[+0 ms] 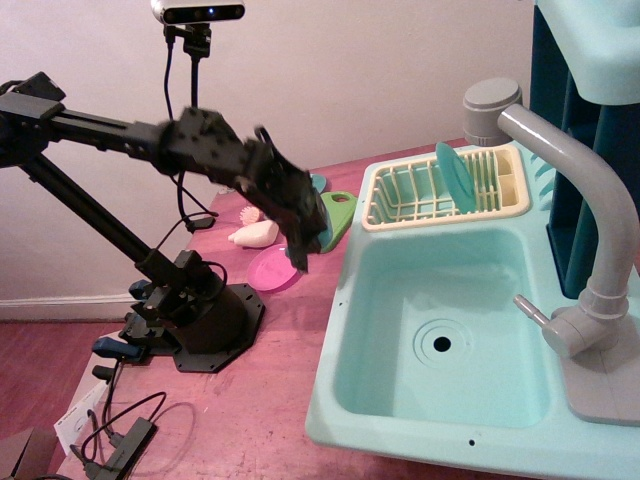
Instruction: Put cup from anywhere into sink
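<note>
My gripper (305, 250) hangs in the air left of the sink's left rim, above the pink table. It is shut on the small teal-blue cup (318, 236), which shows only partly between the dark fingers. The cup is lifted off the table. The sink (390, 300) is a large pale mint-aqua basin with a round drain hole (437, 343) and a grey faucet (585, 190) at its right. The basin holds nothing.
A cream-yellow dish rack (400, 195) with a teal plate (455, 175) stands behind the basin. A green cutting board (340, 210), a pink plate (268, 268) and a cream toy (253, 234) lie left of the sink. The arm's black base (195, 315) stands front left.
</note>
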Robot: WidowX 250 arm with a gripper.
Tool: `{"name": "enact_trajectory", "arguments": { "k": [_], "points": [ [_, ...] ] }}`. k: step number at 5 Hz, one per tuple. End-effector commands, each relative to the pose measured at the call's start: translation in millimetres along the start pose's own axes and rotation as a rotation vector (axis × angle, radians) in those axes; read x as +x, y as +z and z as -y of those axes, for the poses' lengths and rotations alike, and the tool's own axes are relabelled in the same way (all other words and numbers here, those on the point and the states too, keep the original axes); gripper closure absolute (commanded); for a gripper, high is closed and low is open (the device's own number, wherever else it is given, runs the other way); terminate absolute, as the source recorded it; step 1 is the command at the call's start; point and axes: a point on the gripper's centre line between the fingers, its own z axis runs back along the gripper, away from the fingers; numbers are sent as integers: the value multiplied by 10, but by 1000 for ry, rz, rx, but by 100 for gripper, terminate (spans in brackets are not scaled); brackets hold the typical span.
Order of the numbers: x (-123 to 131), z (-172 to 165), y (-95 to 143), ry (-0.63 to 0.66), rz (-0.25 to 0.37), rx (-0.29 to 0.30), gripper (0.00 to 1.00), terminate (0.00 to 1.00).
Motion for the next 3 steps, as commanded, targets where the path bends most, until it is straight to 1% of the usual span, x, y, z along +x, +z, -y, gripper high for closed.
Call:
{"name": "enact_trajectory", "arguments": {
  "k": [1,2,3],
  "points": [
    [219,-212,365,-80,113,-26,100,0],
    [531,-164,614,-177,183,10,100,0],
    [795,10,749,-282,227,25,100,0]
  ]
}}
